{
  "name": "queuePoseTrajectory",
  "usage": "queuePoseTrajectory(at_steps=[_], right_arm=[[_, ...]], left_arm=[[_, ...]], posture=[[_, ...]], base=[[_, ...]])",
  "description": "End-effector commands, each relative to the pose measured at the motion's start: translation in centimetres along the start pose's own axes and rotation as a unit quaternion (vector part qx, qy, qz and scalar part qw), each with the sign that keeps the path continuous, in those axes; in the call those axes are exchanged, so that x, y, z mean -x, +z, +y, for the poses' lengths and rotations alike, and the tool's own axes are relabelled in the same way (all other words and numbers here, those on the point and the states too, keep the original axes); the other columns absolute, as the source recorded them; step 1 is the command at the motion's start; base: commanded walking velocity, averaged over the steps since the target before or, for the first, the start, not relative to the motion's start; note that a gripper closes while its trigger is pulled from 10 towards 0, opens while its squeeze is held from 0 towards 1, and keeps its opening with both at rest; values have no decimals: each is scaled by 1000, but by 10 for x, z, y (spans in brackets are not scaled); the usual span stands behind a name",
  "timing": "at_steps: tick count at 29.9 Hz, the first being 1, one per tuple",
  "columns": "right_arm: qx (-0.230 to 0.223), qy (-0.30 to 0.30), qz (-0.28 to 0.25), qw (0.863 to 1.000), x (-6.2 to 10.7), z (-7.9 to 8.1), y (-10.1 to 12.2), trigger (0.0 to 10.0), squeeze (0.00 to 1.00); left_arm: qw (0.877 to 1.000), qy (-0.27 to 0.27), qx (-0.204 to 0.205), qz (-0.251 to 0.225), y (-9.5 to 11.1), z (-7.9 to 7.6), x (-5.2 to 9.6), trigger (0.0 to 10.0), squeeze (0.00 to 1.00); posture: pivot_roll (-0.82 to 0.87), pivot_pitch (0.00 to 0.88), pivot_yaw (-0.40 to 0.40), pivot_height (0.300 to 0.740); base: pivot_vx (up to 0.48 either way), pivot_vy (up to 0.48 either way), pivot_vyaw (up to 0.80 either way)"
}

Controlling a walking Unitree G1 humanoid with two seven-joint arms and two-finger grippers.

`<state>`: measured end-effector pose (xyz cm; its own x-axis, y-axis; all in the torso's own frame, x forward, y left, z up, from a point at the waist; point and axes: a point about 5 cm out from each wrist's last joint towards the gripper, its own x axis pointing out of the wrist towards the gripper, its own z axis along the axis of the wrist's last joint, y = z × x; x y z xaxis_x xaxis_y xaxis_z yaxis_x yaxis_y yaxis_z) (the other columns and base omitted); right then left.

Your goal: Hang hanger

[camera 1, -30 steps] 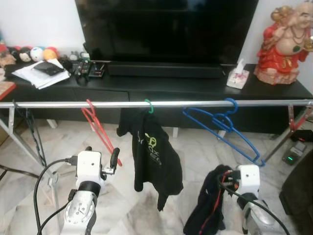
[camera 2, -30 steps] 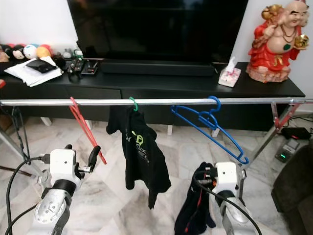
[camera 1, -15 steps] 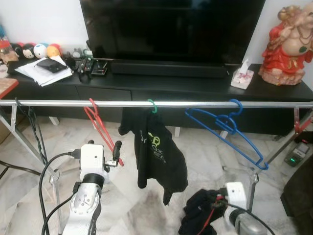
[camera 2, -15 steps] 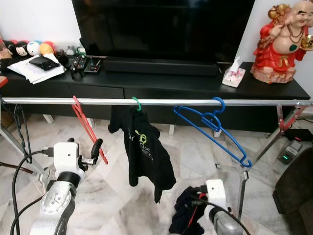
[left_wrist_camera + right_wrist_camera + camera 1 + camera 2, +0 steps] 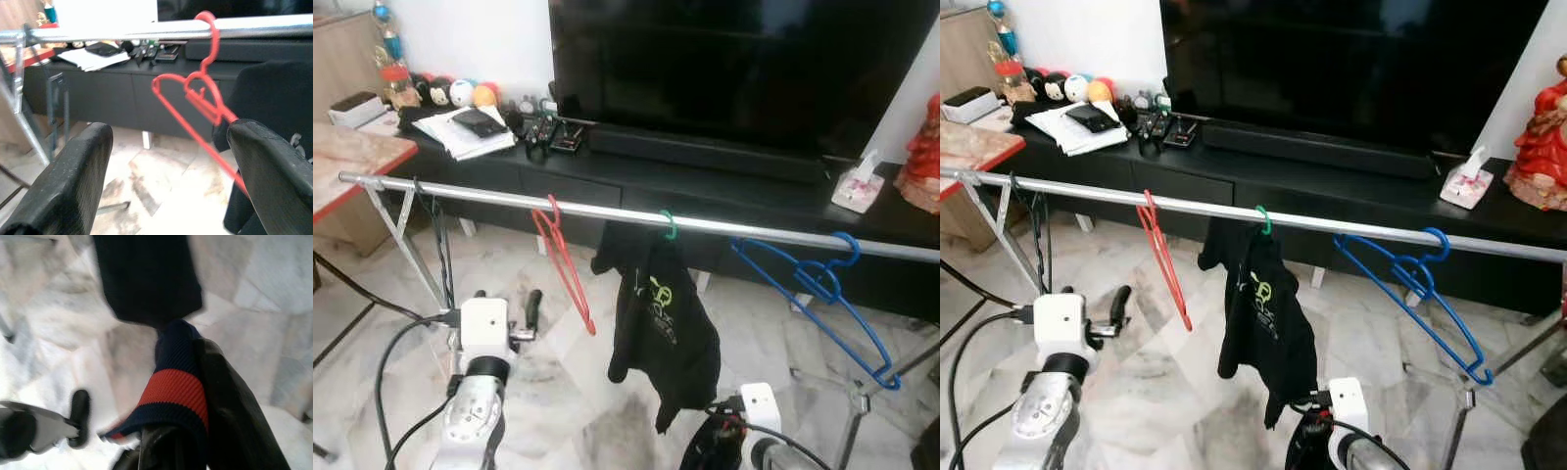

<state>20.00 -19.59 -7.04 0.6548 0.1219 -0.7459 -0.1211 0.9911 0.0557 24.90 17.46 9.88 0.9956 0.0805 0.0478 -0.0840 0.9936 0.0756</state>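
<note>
Red hanger (image 5: pixel 564 262) hooked on rail (image 5: pixel 489 196); garment still to be hung. Our left pincer (image 5: pixel 166 191) released, empty, just short of it. Right pincer (image 5: pixel 195 431) clenched on dark garment (image 5: pixel 178 387), low. Next, we judge: move left pincer in to grasp red hanger.

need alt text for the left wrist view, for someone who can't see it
A red hanger hangs empty by its hook from a silver rail, seen between the left gripper's two open black fingers. A black garment hangs just beside the hanger, and behind the rail stands a black TV cabinet topped with papers.
</note>
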Motion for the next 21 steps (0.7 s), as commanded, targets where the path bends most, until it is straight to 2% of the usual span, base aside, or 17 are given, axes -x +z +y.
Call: queuePoseTrajectory(at_steps=[1, 15, 17, 21], right_arm=[[5, -10, 11, 1000, 2, -6, -3, 10000, 0], [-22, -47, 25, 998, 7, -20, -11, 10000, 0], [-22, -47, 35, 998, 8, -19, -18, 10000, 0], [-23, -46, 41, 998, 9, -17, -22, 10000, 0]], left_arm=[[1000, -4, -7, -17, 6, -3, -1, 10000, 0], [999, -37, -3, -5, 6, -6, -1, 10000, 0], [998, -64, -6, 17, 1, -12, 3, 10000, 0], [998, -50, -14, 30, -1, -8, 6, 10000, 0]], posture=[[64, 0, -97, 740], [59, 0, -63, 740], [59, 0, -63, 740], [64, 0, -65, 740]], base=[[266, 0, 0], [269, 0, 0], [0, 0, 0], [0, 0, 0]])
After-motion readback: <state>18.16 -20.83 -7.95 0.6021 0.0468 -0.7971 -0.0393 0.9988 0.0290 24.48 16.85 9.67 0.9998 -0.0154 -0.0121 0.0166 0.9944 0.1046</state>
